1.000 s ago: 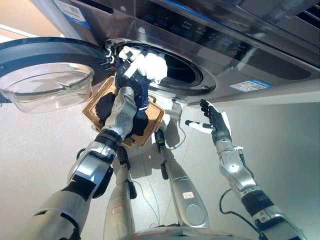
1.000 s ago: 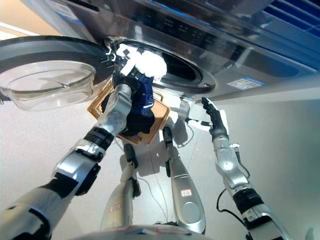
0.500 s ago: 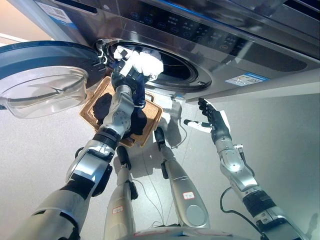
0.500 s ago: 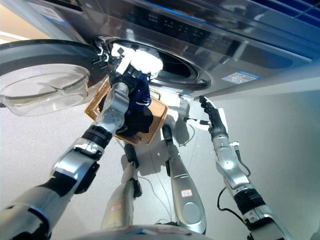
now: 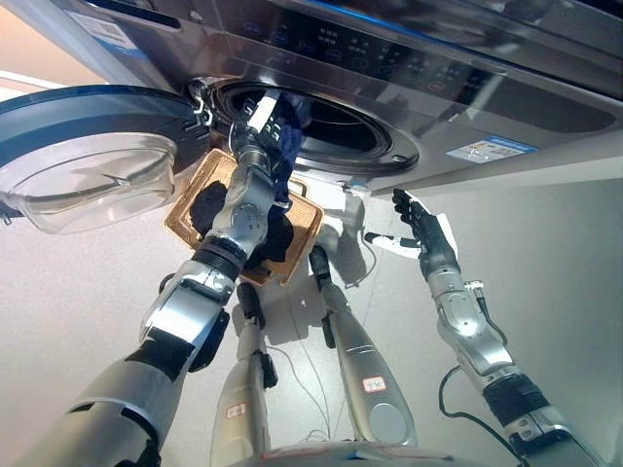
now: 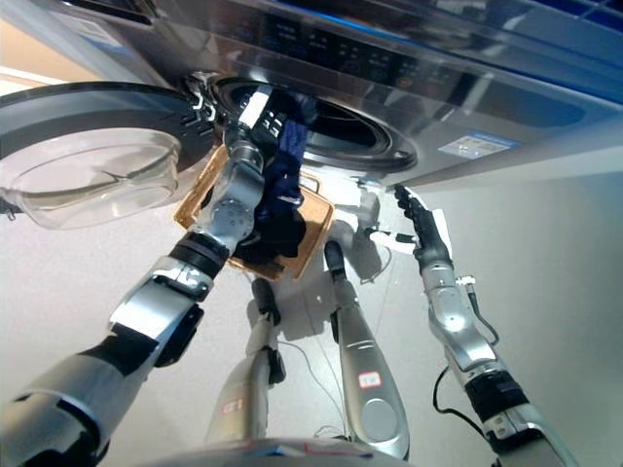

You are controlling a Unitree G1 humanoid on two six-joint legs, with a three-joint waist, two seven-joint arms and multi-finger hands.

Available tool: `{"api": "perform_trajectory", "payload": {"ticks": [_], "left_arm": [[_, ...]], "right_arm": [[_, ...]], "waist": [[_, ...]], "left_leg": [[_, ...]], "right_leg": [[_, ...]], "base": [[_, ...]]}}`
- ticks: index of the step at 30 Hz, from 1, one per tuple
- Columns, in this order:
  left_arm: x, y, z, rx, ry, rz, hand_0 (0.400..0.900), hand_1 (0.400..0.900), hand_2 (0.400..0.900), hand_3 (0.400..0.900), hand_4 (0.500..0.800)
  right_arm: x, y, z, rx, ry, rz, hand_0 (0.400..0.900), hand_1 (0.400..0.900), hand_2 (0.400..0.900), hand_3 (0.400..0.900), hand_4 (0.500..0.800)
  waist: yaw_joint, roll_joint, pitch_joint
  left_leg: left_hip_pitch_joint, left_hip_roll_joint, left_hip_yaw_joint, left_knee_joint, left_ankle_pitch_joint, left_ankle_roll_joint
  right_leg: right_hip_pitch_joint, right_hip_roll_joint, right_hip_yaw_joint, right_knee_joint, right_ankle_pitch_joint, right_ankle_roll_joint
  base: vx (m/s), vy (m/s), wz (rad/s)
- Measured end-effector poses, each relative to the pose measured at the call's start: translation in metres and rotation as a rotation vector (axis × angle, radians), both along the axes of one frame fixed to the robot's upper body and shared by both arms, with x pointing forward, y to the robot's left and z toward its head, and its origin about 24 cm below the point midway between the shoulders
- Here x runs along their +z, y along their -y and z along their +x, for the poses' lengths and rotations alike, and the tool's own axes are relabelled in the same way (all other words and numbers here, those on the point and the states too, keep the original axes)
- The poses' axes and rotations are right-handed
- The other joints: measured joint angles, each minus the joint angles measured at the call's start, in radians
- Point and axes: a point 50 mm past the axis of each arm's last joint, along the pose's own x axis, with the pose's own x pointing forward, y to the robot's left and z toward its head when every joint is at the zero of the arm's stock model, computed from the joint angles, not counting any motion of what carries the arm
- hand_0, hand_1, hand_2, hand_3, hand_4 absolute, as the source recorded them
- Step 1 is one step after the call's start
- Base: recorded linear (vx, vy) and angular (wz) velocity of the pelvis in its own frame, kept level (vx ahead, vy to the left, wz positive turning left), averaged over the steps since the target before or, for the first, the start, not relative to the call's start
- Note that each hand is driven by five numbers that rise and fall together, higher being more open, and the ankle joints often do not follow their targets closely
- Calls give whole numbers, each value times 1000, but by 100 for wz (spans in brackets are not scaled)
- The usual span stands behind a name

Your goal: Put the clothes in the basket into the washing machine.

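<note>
My left hand (image 5: 261, 119) is at the mouth of the washing machine drum (image 5: 341, 131), shut on a dark blue garment (image 5: 284, 161). The garment's top is inside the opening and the rest hangs down over the lower rim. Below it, a brown woven basket (image 5: 185, 195) lies on the floor with dark clothes (image 5: 204, 206) in it. My right hand (image 5: 421, 229) is open and empty, held out to the right below the machine's front.
The round machine door (image 5: 88, 156) with its glass bowl stands swung open to the left, close beside my left arm. The control panel (image 5: 370, 58) runs above the drum. Grey floor (image 5: 545, 253) lies to the right.
My left hand has pushed forward into the drum mouth. The white cloth it held up is no longer visible, and the blue garment has moved farther in. The camera has shifted slightly.
</note>
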Motion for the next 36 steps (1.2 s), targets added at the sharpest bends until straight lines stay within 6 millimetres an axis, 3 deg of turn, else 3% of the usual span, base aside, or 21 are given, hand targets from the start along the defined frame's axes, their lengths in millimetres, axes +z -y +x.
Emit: {"api": "perform_trajectory", "payload": {"ticks": [12,16,21,25,31,36], "left_arm": [[1,3,0,-4,5,26,900,900,900,900,800],[-10,6,-3,-10,-15,49,900,900,900,900,800],[-52,0,-19,-20,-63,87,900,900,900,900,800],[-83,-13,-32,-6,-114,135,900,900,900,900,800],[-119,-32,-51,14,-176,227,900,900,900,900,800],[-133,-37,-60,12,-203,309,900,900,900,900,800]], "right_arm": [[1,1,0,-4,1,-5,900,900,900,900,800],[0,2,0,-8,0,-6,900,900,900,900,800],[2,2,2,-25,9,-5,900,900,900,900,800],[3,2,4,-34,14,-3,900,900,900,900,800],[-2,6,7,-52,-7,-4,900,900,900,900,800],[-3,6,8,-52,-15,-4,900,900,900,900,800]], "waist": [[2,0,0],[2,0,0],[9,0,0],[44,5,-5],[86,8,-8],[113,8,-8]], "left_leg": [[-3,2,-9,0,1,-1],[23,4,-24,0,1,-3],[72,12,-66,0,-3,-8],[109,17,-89,0,-7,-9],[169,23,-124,0,-6,-17],[215,20,-155,0,-7,-16]], "right_leg": [[1,0,-12,1,0,0],[31,0,-24,-1,0,0],[105,0,-53,-30,-1,-1],[158,1,-76,-33,-13,-5],[243,1,-107,-55,-12,-14],[324,-5,-140,-90,-13,-12]], "base": [[-2,-3,5],[-3,-1,16],[5,14,19],[30,37,18],[31,37,19],[32,34,15]]}}
